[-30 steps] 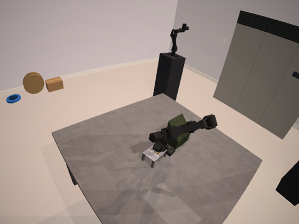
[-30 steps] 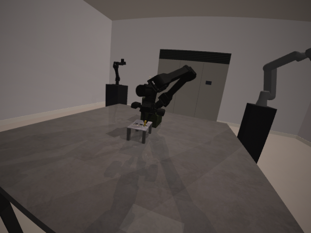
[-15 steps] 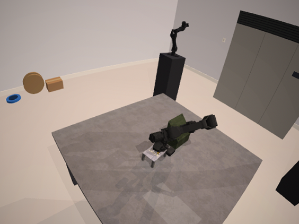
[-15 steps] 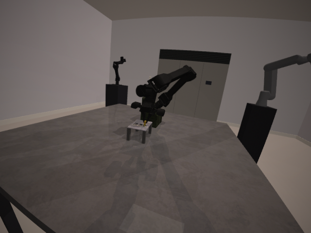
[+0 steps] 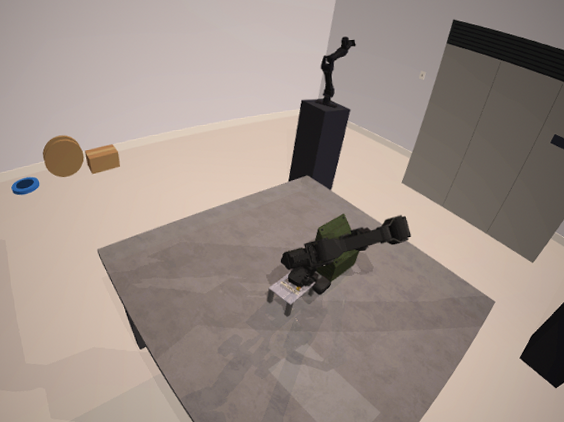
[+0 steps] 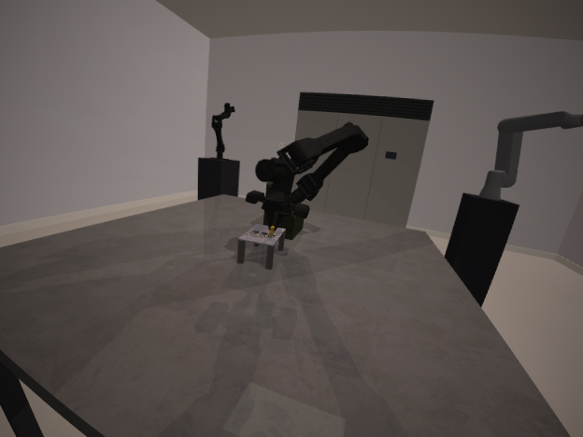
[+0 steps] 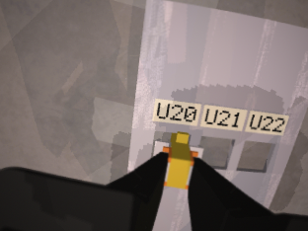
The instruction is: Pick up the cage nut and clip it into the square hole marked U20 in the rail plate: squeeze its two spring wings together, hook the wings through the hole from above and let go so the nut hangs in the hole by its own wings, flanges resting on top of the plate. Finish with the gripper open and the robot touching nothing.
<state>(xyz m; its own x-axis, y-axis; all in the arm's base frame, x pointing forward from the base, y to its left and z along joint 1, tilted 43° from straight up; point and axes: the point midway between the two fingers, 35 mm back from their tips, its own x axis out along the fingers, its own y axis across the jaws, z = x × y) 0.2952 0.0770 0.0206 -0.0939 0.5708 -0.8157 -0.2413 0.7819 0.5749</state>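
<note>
Low in the centre of the wrist view, the black parallel-jaw gripper (image 5: 298, 289) (image 6: 273, 227) (image 7: 178, 162) is closed on the small yellow cage nut with orange edges (image 6: 271, 231) (image 7: 179, 170), which lies between its fingertips. The nut is at the square hole just below the cream "U20" label (image 7: 177, 113); whether its wings are hooked, I cannot tell.
</note>
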